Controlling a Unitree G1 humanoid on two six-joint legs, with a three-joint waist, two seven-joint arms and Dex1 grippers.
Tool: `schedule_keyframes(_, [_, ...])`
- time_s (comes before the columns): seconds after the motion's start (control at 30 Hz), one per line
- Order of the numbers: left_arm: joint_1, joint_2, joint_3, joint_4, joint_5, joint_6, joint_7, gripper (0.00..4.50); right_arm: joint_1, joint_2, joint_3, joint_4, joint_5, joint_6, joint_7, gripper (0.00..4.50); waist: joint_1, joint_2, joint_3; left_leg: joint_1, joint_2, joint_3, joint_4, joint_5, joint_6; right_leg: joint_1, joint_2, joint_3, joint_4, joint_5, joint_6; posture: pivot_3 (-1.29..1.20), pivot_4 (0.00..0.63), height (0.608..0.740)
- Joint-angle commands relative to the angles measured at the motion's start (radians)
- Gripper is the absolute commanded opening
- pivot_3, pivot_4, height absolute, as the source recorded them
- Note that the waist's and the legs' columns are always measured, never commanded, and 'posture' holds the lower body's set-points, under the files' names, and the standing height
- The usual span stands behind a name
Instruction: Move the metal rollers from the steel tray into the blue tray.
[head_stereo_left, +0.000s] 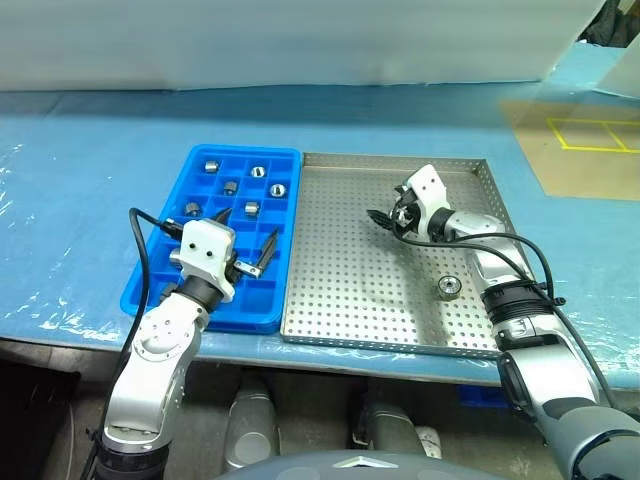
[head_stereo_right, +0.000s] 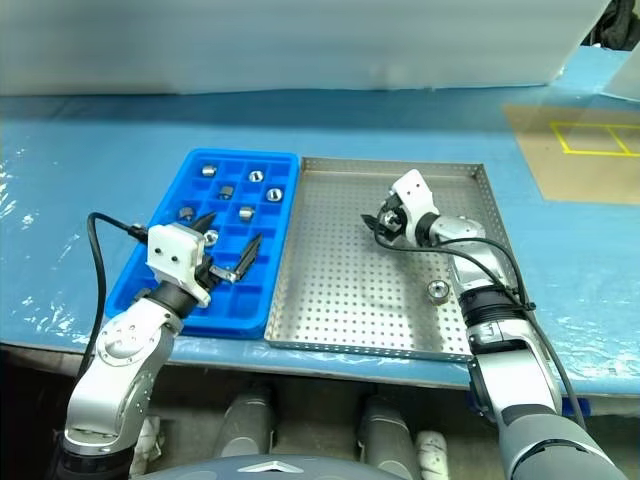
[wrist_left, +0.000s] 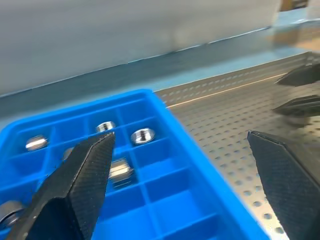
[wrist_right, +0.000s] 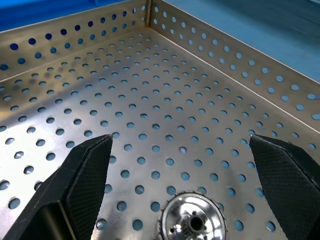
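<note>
Left gripper (head_stereo_left: 246, 252): jaws spread wide, empty, poised over the near right part of the blue tray (head_stereo_left: 148, 286). Right gripper (head_stereo_left: 388, 216): jaws spread wide, empty, above the steel tray (head_stereo_left: 340, 300), one metal roller (wrist_right: 192, 219) just below between its fingertips. Six metal rollers (head_stereo_left: 251, 209) in far compartments of blue tray, another (head_stereo_left: 448, 287) on the perforated floor near the right rim; both trays touching, on blue plastic-covered table (head_stereo_left: 80, 180), white wall behind.
</note>
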Motion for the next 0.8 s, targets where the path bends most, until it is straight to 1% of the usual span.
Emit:
schedule_keyframes(0.03, [-0.051,0.025,0.001,-0.012,-0.074,0.043,-0.056,4.46,0.002,-0.017,-0.032,-0.04,0.008,0.034,-0.002,4.5,0.0,0.0,0.0,0.0,0.0,0.0,0.0,0.0,0.0,0.0,0.0,0.0,0.0,0.0,0.0,0.1,0.15,0.74])
schedule_keyframes(0.2, [-0.184,0.091,-0.011,0.034,-0.162,0.127,-0.16,4.46,0.04,-0.019,-0.027,-0.099,0.016,0.135,0.005,4.5,-0.001,0.0,0.0,0.003,0.0,0.001,0.001,0.0,0.0,0.001,0.0,0.001,0.003,0.0,0.0,0.07,0.15,0.74])
schedule_keyframes(0.37, [-0.309,0.133,-0.044,0.085,-0.23,0.217,-0.235,4.46,0.067,-0.016,-0.023,-0.121,0.005,0.199,-0.009,4.5,-0.011,0.0,0.0,0.003,0.0,0.001,0.001,0.002,-0.003,0.001,0.0,0.002,0.003,0.0,0.0,0.03,0.15,0.74])
schedule_keyframes(0.5, [-0.351,0.152,-0.06,0.098,-0.265,0.265,-0.267,4.46,0.071,-0.006,-0.031,-0.12,0.009,0.21,-0.023,4.5,-0.029,0.0,0.0,0.003,0.0,0.001,0.001,0.002,-0.003,0.001,0.0,0.002,0.003,0.0,0.0,0.0,0.15,0.74])
schedule_keyframes(0.6, [-0.362,0.169,-0.063,0.12,-0.262,0.261,-0.284,4.5,0.057,0.003,-0.053,-0.099,0.014,0.208,-0.054,3.88,-0.041,0.0,0.0,0.004,0.0,0.001,0.001,0.002,-0.003,0.001,0.0,0.002,0.003,0.0,-0.001,-0.02,0.15,0.74])
schedule_keyframes(0.67, [-0.373,0.174,-0.063,0.136,-0.262,0.258,-0.292,4.5,0.058,0.011,-0.067,-0.103,0.026,0.203,-0.061,3.23,-0.049,0.0,0.0,0.004,0.0,0.001,0.001,0.002,-0.003,0.001,0.0,0.002,0.003,0.0,-0.001,-0.03,0.15,0.74])
schedule_keyframes(0.73, [-0.379,0.174,-0.067,0.152,-0.261,0.251,-0.299,4.5,0.058,0.019,-0.075,-0.114,0.033,0.205,-0.064,2.43,-0.052,0.0,0.0,0.003,0.0,0.001,0.002,0.002,-0.003,0.001,0.0,0.002,0.004,0.001,-0.001,-0.03,0.15,0.74])
schedule_keyframes(0.8, [-0.376,0.174,-0.072,0.161,-0.259,0.243,-0.306,4.5,0.06,0.025,-0.074,-0.125,0.033,0.205,-0.061,1.73,-0.052,0.0,0.0,0.004,0.0,0.001,0.002,0.002,-0.003,0.001,0.0,0.002,0.004,0.001,-0.001,-0.04,0.15,0.74])
